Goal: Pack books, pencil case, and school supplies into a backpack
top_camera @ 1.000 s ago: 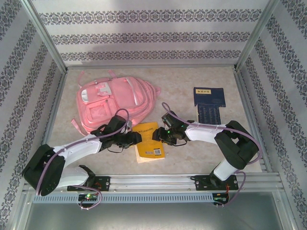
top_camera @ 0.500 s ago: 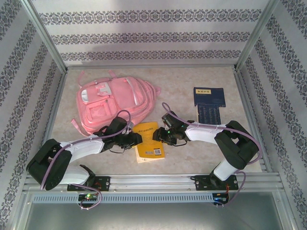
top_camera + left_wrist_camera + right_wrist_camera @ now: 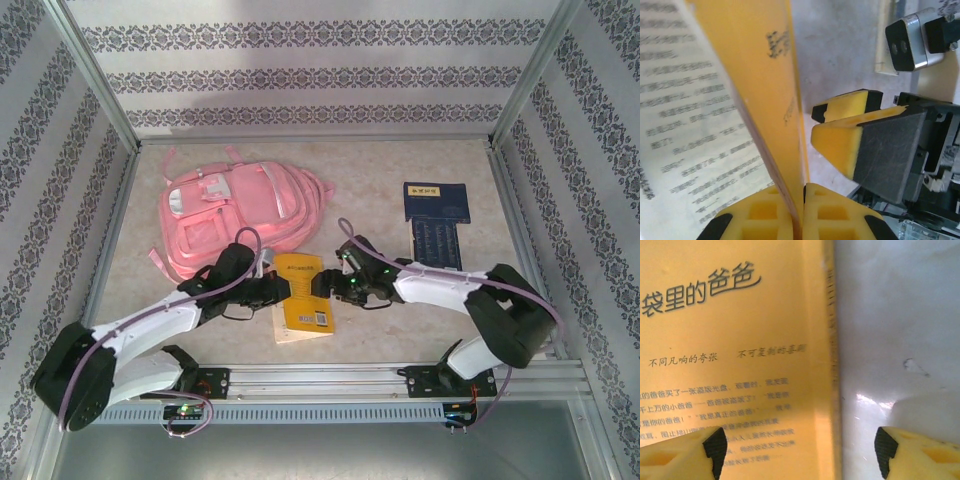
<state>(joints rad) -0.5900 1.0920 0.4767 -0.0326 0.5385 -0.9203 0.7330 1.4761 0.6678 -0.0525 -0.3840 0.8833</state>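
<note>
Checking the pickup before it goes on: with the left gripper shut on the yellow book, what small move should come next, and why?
Probably the left gripper should lift the yellow book slightly and start toward the backpack. It is shut on the book's edge, while the right gripper stands open astride the opposite edge, gripping nothing.

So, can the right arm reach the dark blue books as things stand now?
Probably yes. The right gripper is open and grips nothing at the edge of the yellow book. The dark blue books lie uncovered on the table on its side, with nothing in between.
</note>
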